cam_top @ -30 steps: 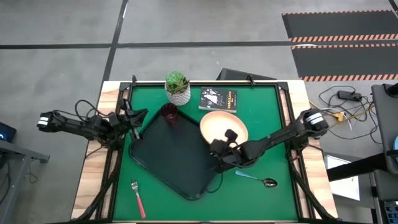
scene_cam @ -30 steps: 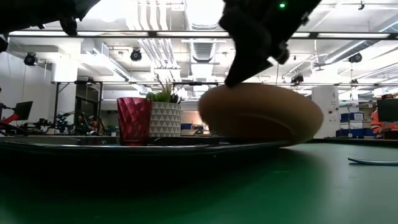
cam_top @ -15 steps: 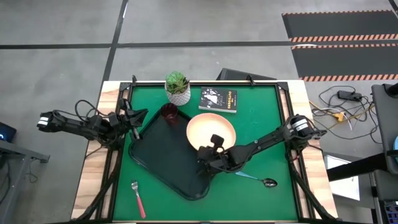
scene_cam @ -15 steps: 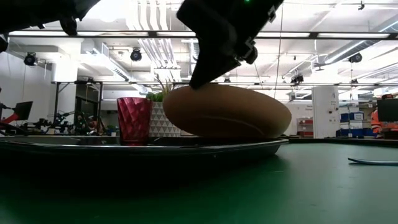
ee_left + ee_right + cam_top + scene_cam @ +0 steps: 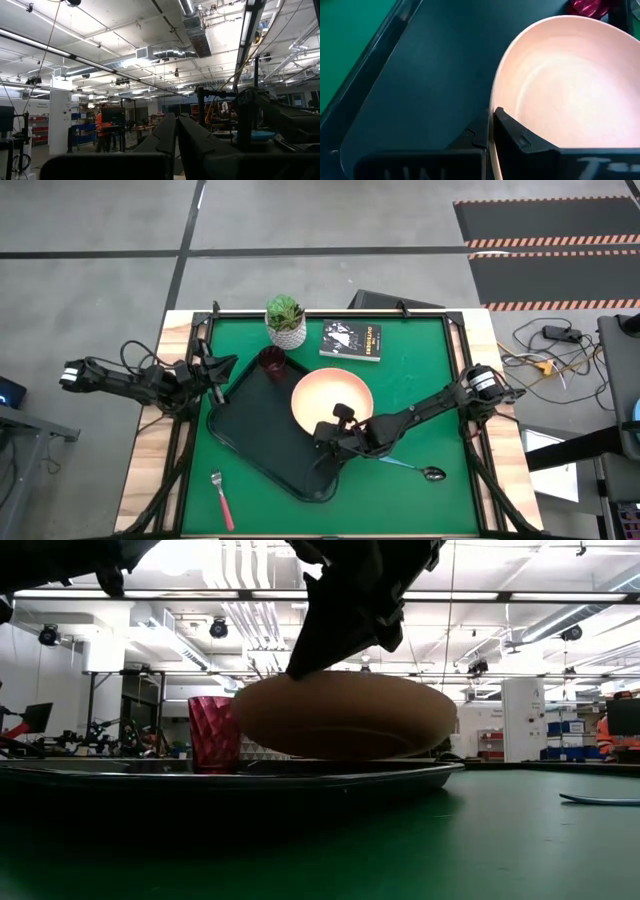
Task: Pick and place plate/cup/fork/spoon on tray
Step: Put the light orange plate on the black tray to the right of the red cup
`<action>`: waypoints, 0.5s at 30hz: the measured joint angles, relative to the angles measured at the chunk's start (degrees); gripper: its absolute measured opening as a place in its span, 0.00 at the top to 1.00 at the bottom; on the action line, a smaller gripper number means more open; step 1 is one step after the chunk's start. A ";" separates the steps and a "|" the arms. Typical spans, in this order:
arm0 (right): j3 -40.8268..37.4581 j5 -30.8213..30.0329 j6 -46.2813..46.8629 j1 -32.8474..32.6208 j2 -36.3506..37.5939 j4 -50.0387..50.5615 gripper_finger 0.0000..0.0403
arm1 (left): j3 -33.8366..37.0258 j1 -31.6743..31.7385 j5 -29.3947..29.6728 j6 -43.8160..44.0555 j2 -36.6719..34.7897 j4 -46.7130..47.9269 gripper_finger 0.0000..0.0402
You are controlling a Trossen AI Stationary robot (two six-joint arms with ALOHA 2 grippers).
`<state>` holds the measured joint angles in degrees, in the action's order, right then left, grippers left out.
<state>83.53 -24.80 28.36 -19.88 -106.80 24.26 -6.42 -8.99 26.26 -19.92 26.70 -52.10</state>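
The salmon-pink plate [image 5: 332, 395] hangs over the right part of the black tray [image 5: 262, 442], held by my right gripper [image 5: 330, 426] at its near rim. In the low view the plate [image 5: 345, 718] is just above the tray's rim [image 5: 300, 778]. The dark red cup [image 5: 272, 363] stands on its base on the tray's far corner. The pink-handled fork [image 5: 222, 500] lies on the mat near the front left. The blue-handled spoon [image 5: 412, 468] lies on the mat to the right of the tray. My left gripper [image 5: 222, 370] waits, shut, at the table's left edge. My right gripper pinches the plate's near rim [image 5: 494, 100] between its two fingers, one finger [image 5: 515, 134] on the inner face and one [image 5: 479, 134] on the outer face. The fingers come slanting from the table's near right side. The plate is lifted clear, nearly level, just above the tray.
A white pot with a green plant [image 5: 286, 322] and a small black book [image 5: 352, 340] stand at the far edge of the green mat. The tray's left and near parts [image 5: 250, 430] are bare.
My right gripper has carried the plate toward the table's left edge, from over the tray's right rim to over the tray's right part, and a little lower. It has kept its hold on the rim.
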 joint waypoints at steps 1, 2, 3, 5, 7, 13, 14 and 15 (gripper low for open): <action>-0.04 0.02 0.04 0.02 0.00 -0.03 0.98 | -0.02 -0.02 0.00 0.00 0.02 -0.02 1.00; -0.16 0.39 0.04 0.02 0.00 -0.40 0.98 | -0.02 0.00 0.00 0.00 0.01 -0.02 1.00; -0.28 0.95 0.02 0.04 0.00 -0.94 0.98 | -0.02 -0.01 0.00 0.00 0.00 -0.02 1.00; -0.42 1.42 -0.02 0.11 -0.19 -2.23 0.98 | -0.02 0.00 0.00 0.00 0.00 -0.02 1.00; -0.44 2.35 -0.27 0.12 -0.54 -3.24 0.98 | -0.05 -0.01 0.00 0.00 0.01 -0.02 1.00; -0.44 7.89 -2.13 1.14 -3.73 -8.70 0.98 | -0.08 -0.02 0.00 0.00 0.00 -0.07 1.00; -0.44 8.65 -2.46 1.46 -4.33 -9.48 0.98 | -0.09 0.00 0.00 0.00 0.02 -0.09 1.00; -0.46 9.37 -2.58 1.74 -4.93 -10.12 0.98 | -0.09 0.00 0.00 0.00 0.04 -0.17 1.00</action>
<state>83.07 -15.43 25.78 -18.14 -111.74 14.14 -6.50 -8.99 26.26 -19.92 26.74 -52.27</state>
